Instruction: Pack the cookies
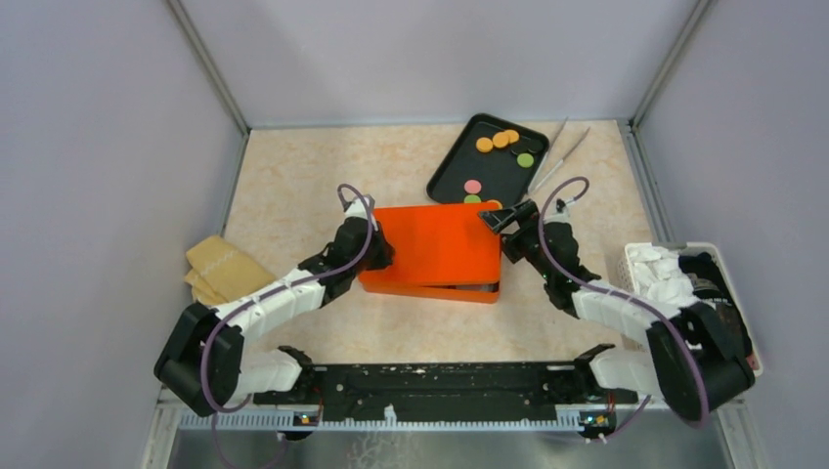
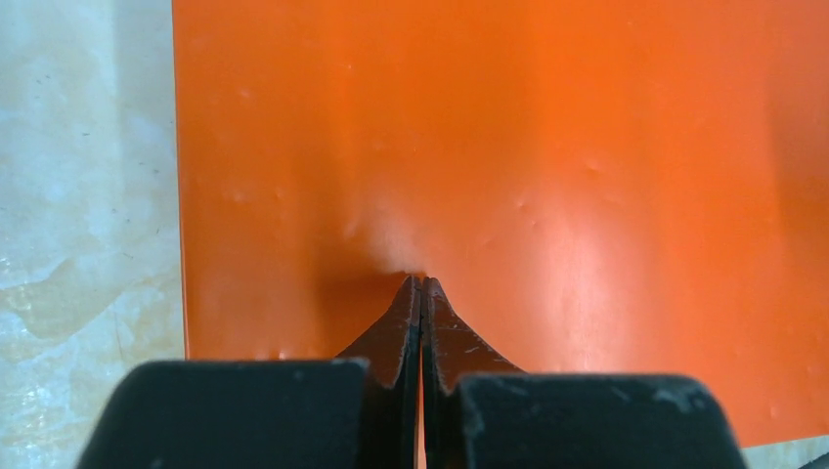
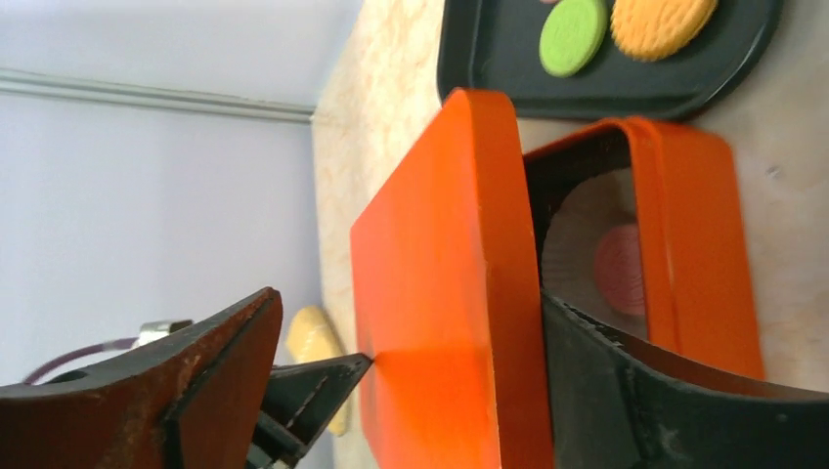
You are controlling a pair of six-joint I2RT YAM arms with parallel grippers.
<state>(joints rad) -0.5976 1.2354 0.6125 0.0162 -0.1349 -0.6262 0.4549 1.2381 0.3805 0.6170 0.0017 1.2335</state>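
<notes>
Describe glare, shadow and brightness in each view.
Top external: even, soft light, no glare on the orange lid. Left wrist: a pale glare patch on the lid ahead of the shut left claw, dark shadow beside its tips. Right wrist: the pink cookie inside the box is dim; the green cookie on the tray is bright.

I can read no words, numbers, brands or signs; the cookies and the orange lid show none legible.

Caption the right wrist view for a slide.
Open right gripper straddles the orange lid ajar over its box, pink cookie in a paper cup inside.
</notes>
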